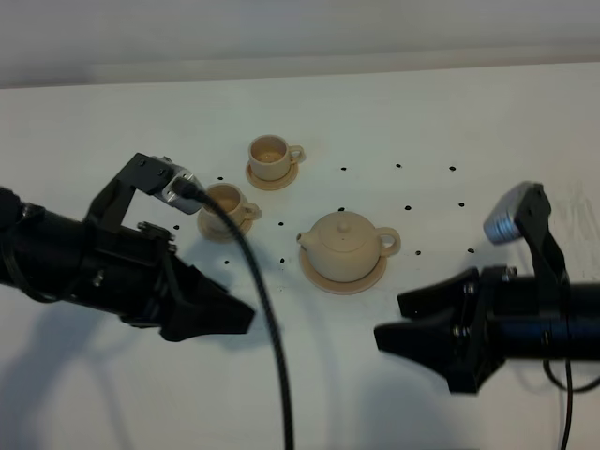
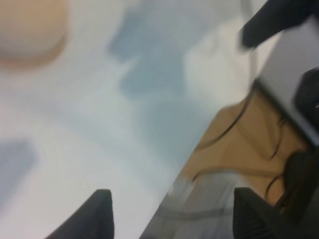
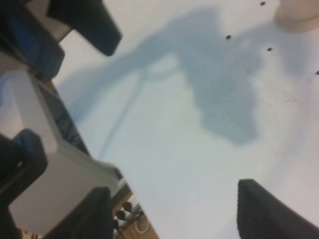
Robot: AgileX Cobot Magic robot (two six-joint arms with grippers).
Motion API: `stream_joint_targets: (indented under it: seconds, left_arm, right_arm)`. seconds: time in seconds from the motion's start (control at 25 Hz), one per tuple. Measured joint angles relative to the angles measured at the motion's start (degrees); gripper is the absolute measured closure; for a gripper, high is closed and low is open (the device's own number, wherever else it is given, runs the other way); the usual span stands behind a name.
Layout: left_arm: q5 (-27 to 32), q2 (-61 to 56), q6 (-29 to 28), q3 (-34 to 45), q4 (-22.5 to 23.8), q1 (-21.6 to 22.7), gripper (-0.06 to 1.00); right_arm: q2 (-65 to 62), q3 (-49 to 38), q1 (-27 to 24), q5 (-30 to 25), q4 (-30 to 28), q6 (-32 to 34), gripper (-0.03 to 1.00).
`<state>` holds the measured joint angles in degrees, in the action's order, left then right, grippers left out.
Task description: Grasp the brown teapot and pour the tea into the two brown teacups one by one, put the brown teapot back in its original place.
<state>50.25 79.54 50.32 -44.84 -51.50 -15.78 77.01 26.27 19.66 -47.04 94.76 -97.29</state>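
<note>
Teapot (image 1: 345,242) upright on its coaster (image 1: 342,280) at the centre of the white table (image 1: 469,112), with the spout pointing left and the handle right. Far cup (image 1: 270,156) and near cup (image 1: 225,202) stand to the far left of the teapot, each on a saucer. The near cup is partly hidden by the left arm's camera. Left gripper (image 1: 239,319) lies near-left of the teapot and right gripper (image 1: 392,322) near-right. Both are apart from the teapot, with jaws spread wide and nothing between them.
</note>
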Motion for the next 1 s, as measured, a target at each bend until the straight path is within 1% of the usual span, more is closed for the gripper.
stream_joint_targets:
  seconds: [0.12, 0.24, 0.36, 0.52, 0.68, 0.8, 0.84, 0.92, 1.0]
  left_arm:
    - [0.8, -1.9, -10.4, -1.4, 10.8, 0.0, 0.45]
    - [1.5, -6.5, -19.6, -1.5, 19.6, 0.0, 0.45]
    - [3.0, -12.8, -28.4, -1.5, 27.2, 0.0, 0.45]
    - [7.3, -22.1, -40.4, -1.3, 38.0, 0.0, 0.45]
    - [10.9, -32.5, -50.7, 2.7, 48.1, 0.0, 0.45]
    - [13.1, -40.4, -57.1, 7.2, 53.8, 0.0, 0.45]
    - [13.7, -43.1, -58.8, 8.4, 54.8, 0.0, 0.45]
    - [14.2, -48.2, -60.4, 10.3, 56.3, 0.0, 0.45]
    - [14.2, -53.7, -60.5, 11.9, 56.5, 0.0, 0.45]
  right_arm:
    - [0.1, 3.7, 0.0, 2.6, -5.6, 7.1, 0.44]
    - [0.1, 6.8, 0.0, 5.4, -10.8, 14.1, 0.44]
    - [0.1, 9.3, 0.0, 8.0, -14.2, 19.3, 0.44]
    - [0.2, 12.8, 0.0, 9.8, -18.2, 24.7, 0.44]
    - [0.3, 16.8, 0.0, 9.9, -23.3, 30.2, 0.44]
    - [1.0, 20.1, 0.0, 10.1, -28.1, 35.0, 0.44]
    - [1.5, 21.2, 0.0, 10.1, -29.7, 36.4, 0.44]
    - [2.4, 23.1, 0.0, 10.1, -33.2, 39.4, 0.44]
    - [3.4, 24.9, 0.0, 10.1, -35.8, 41.5, 0.44]
